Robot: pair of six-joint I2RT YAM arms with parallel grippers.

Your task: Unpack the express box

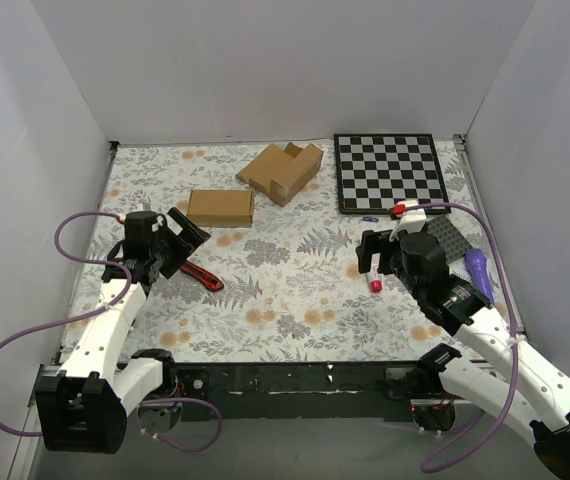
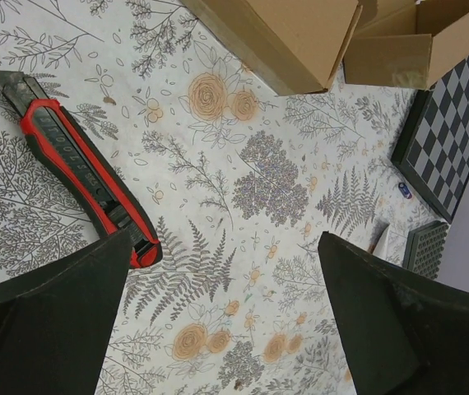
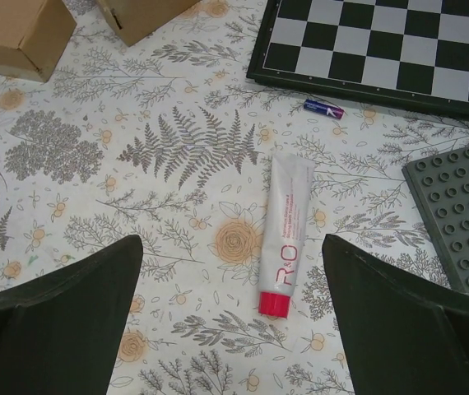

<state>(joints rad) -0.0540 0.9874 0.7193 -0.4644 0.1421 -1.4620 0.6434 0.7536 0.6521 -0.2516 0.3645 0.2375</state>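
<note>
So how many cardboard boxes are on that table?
2. A flat closed box lies left of centre; an open notched box sits just behind it to the right, beside the chessboard. None seems hidden.

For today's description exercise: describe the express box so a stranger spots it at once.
Find the chessboard at the far right. Left of it sits a notched cardboard box with upright flaps; further left lies the express box. It alone is flat, closed and rectangular.
</note>
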